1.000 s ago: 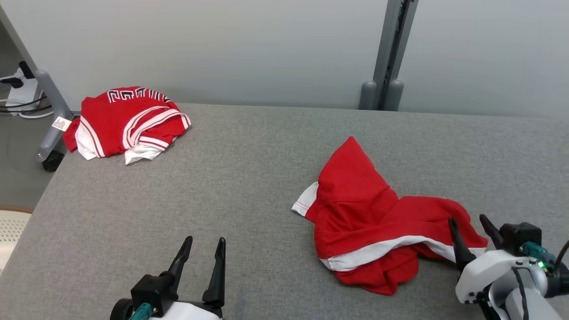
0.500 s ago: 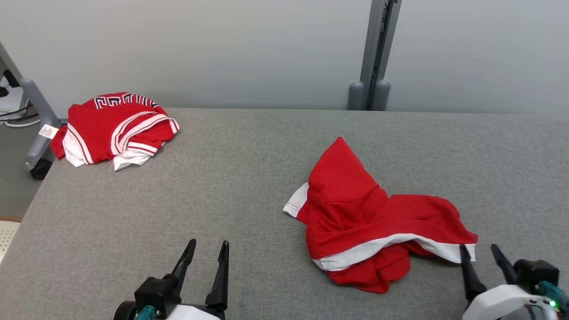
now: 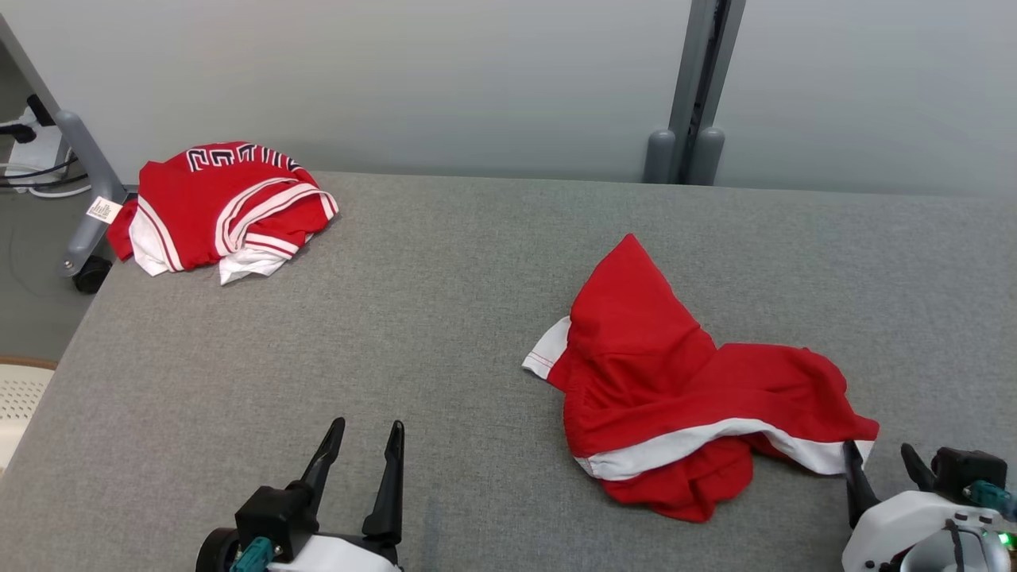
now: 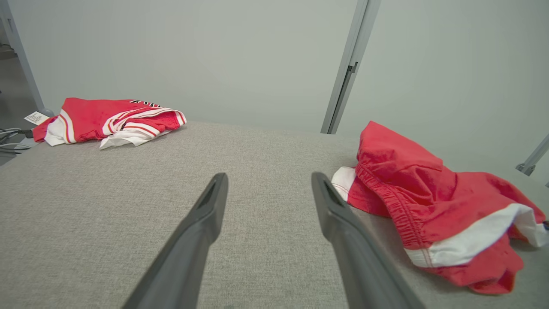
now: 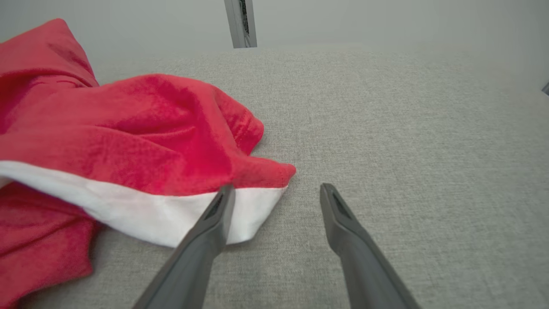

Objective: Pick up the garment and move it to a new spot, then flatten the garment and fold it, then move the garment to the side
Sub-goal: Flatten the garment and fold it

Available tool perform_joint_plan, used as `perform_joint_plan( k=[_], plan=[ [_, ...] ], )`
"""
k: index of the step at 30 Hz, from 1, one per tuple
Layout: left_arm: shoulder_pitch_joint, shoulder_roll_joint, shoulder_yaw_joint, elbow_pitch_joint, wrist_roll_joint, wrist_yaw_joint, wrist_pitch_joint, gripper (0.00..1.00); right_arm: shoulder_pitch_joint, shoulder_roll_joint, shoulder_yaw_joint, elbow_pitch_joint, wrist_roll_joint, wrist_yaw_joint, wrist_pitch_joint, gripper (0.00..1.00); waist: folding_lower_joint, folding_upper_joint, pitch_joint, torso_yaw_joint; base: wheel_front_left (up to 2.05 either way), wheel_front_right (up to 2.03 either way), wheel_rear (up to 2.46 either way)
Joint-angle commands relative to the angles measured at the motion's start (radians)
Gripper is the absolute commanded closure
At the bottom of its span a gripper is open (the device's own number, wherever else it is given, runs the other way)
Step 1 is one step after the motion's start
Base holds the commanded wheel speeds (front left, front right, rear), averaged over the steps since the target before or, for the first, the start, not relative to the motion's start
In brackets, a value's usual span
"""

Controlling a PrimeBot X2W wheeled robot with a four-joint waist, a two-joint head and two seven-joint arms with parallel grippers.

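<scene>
A crumpled red garment (image 3: 659, 373) with a white band lies on the grey table (image 3: 397, 318), right of centre. It also appears in the left wrist view (image 4: 411, 189) and in the right wrist view (image 5: 128, 128). My right gripper (image 3: 878, 449) is open at the lower right, its fingertips at the garment's near right corner. In its wrist view the right gripper (image 5: 277, 187) has its left finger over the white hem and the garment's corner reaching in between the open fingers. My left gripper (image 3: 367, 425) stands open over bare table, left of the garment, empty in its own view (image 4: 269, 176).
A second red garment with white stripes and dark lettering (image 3: 222, 206) lies folded at the table's far left corner, also seen from the left wrist (image 4: 111, 122). A grey post (image 3: 691, 87) stands behind the table. A wheeled stand leg (image 3: 87, 199) and cables sit off the left edge.
The head camera has shifted. The right gripper has drawn back toward the near right, from over the garment's right end to astride its corner, lower down. Garment and left gripper are unchanged.
</scene>
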Motion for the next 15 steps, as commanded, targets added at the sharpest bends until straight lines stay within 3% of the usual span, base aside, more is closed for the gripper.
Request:
perform_joint_plan(
  k=[1, 3, 5, 6, 7, 9, 15],
  plan=[
    [-0.016, 0.004, 0.006, 0.001, 0.007, -0.004, 0.000, 0.00, -0.017, -0.003, 0.008, 0.016, 0.007, 0.000, 0.003, 0.00, 0.0000, -0.0001, 0.005, 0.005, 0.00, 0.00, 0.00],
    [-0.019, 0.004, 0.008, 0.002, 0.009, -0.005, 0.000, 0.00, -0.036, 0.002, 0.024, 0.045, 0.015, 0.000, 0.001, 0.00, 0.0000, -0.0001, 0.008, 0.009, 0.00, 0.00, 0.00],
    [-0.021, 0.004, 0.009, 0.003, 0.009, -0.005, 0.000, 0.00, -0.051, 0.005, 0.043, 0.069, 0.024, 0.000, -0.002, 0.54, 0.0000, -0.0001, 0.010, 0.013, 0.00, 0.00, 0.00],
    [-0.022, 0.004, 0.010, 0.003, 0.009, -0.005, 0.000, 0.00, -0.059, 0.007, 0.052, 0.080, 0.029, 0.000, -0.004, 0.62, 0.0000, -0.0001, 0.011, 0.014, 0.00, 0.00, 0.00],
    [-0.024, 0.004, 0.010, 0.003, 0.009, -0.005, 0.000, 0.00, -0.065, 0.008, 0.059, 0.089, 0.035, 0.000, -0.007, 0.80, 0.0000, -0.0001, 0.011, 0.016, 0.00, 0.00, 0.00],
    [-0.024, 0.004, 0.011, 0.003, 0.009, -0.004, 0.000, 0.00, -0.075, 0.008, 0.072, 0.108, 0.042, 0.000, -0.011, 1.00, 0.0000, -0.0001, 0.010, 0.018, 0.00, 0.00, 0.00],
    [-0.015, 0.004, 0.016, -0.003, 0.007, 0.002, 0.000, 0.00, -0.100, -0.026, 0.073, 0.114, 0.024, 0.000, -0.028, 1.00, 0.0000, -0.0001, 0.006, 0.010, 0.00, 0.00, 0.00]
  ],
)
